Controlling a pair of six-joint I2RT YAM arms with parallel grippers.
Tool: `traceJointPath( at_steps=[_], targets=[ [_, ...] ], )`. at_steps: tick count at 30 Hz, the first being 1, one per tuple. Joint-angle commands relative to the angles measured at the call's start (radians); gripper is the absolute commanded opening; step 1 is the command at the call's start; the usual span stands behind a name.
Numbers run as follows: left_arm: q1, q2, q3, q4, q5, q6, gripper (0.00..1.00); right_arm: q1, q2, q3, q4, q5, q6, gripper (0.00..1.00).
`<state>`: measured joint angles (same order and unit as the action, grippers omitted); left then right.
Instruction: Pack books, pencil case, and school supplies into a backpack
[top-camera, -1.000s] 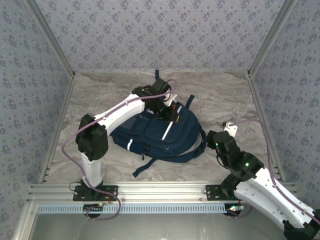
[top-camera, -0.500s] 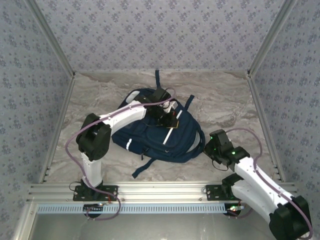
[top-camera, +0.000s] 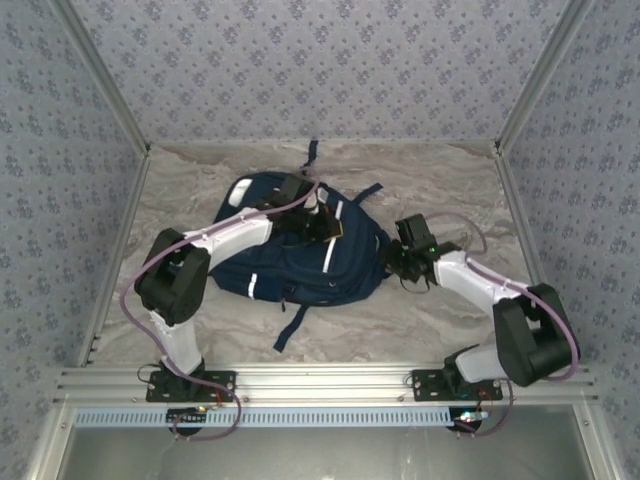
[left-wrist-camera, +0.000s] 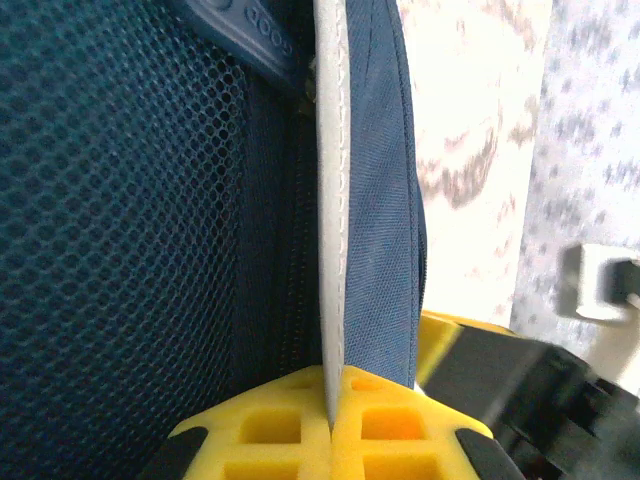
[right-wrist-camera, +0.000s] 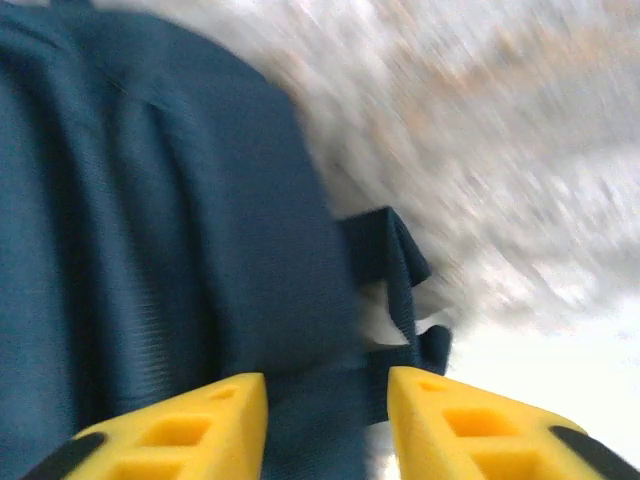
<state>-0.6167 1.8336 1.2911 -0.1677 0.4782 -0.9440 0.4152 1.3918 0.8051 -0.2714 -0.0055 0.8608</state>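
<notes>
Navy-blue fabric backpack (top-camera: 300, 275) has slid leftward, its white-striped edge pinched in the left gripper (left-wrist-camera: 330, 415); the right gripper (right-wrist-camera: 327, 400), fingers spread, has moved left and down at the pack's side.

Backpack (top-camera: 290, 270) lies flat at centre of table (top-camera: 450, 190), w/ one strap (top-camera: 290, 328) trailing toward the near edge. Left gripper (top-camera: 328, 226) is on top of it, far side; right gripper (top-camera: 393, 268) is at its right edge.
</notes>
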Motion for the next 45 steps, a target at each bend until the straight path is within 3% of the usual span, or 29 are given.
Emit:
traceJointPath(
  at_steps=[1,5,13,16,18,22,27,34,42,45],
  targets=[
    [0.021,-0.047,-0.037,0.124,-0.063,-0.139,0.0,0.054,-0.071,0.095,-0.061,0.236,-0.139,0.49],
    [0.036,-0.005,-0.03,0.235,-0.088,-0.263,0.0,0.107,-0.223,0.035,-0.036,0.293,-0.263,0.53],
    [0.034,0.163,0.056,0.501,-0.117,-0.494,0.0,0.385,-0.421,-0.239,0.286,0.076,-0.583,0.49],
    [0.026,0.199,0.099,0.573,-0.143,-0.532,0.0,0.489,-0.453,-0.343,0.395,0.068,-0.698,0.49],
    [0.02,0.206,0.135,0.567,-0.13,-0.519,0.08,0.517,-0.462,-0.381,0.432,0.041,-0.732,0.5],
    [0.024,0.143,0.09,0.497,-0.09,-0.455,0.28,0.532,-0.473,-0.46,0.499,0.078,-0.765,0.51],
    [0.067,-0.036,-0.115,0.38,-0.05,-0.361,0.38,0.554,-0.453,-0.571,0.662,0.113,-0.8,0.51],
    [0.101,-0.363,-0.196,-0.012,-0.041,-0.019,0.54,0.702,-0.238,-0.718,1.17,0.3,-0.929,0.53],
    [0.102,-0.656,-0.166,-0.398,-0.194,0.32,0.56,0.771,0.179,-0.687,1.643,0.373,-1.025,0.53],
    [0.101,-0.764,-0.229,-0.431,-0.216,0.377,0.56,0.755,0.23,-0.656,1.665,0.357,-1.006,0.52]
  ],
)
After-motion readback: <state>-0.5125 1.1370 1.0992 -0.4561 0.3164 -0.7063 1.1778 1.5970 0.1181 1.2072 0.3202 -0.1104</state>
